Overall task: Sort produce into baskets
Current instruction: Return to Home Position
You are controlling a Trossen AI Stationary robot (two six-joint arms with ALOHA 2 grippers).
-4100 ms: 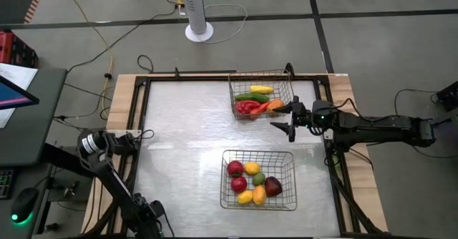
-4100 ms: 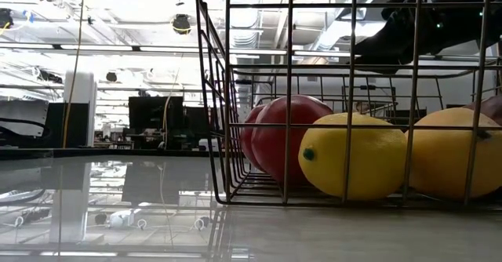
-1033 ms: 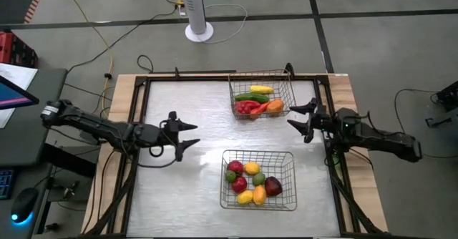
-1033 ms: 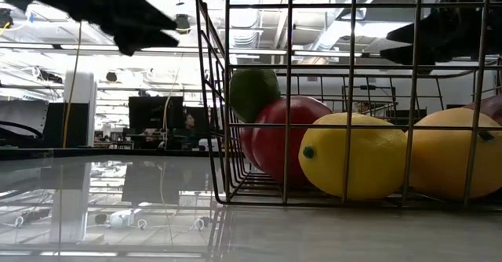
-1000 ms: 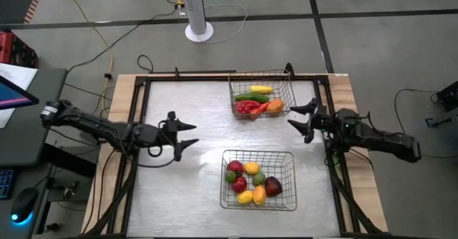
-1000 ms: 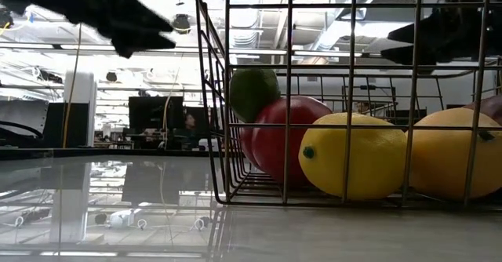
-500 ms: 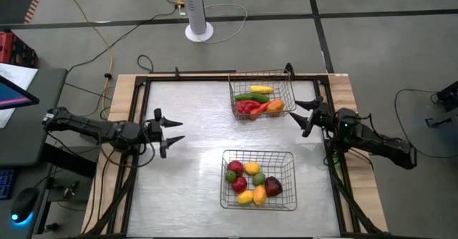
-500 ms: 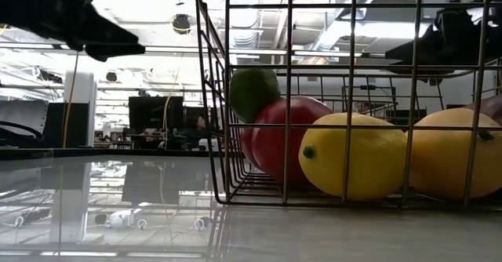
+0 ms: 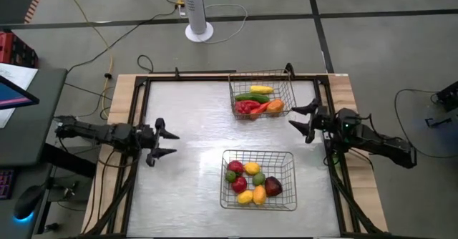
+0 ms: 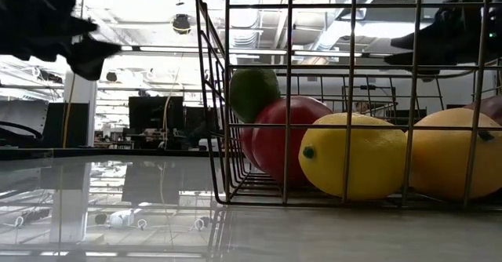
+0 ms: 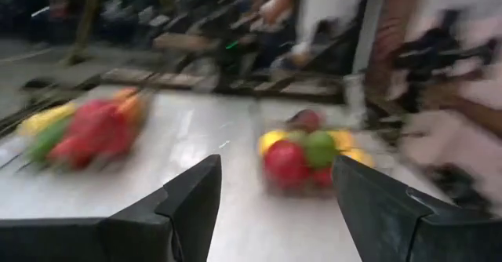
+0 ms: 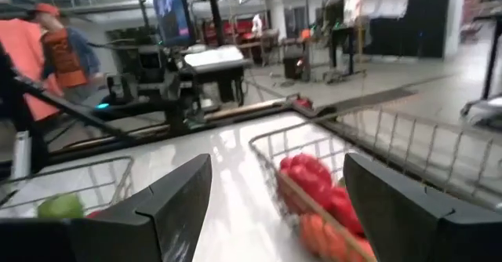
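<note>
Bare table lies open across the left half and in the strip between the two baskets. Far basket and near basket block the right-centre. Left gripper, fingers spread, hangs over the left edge; right gripper, fingers spread, hangs just beside the far basket.
</note>
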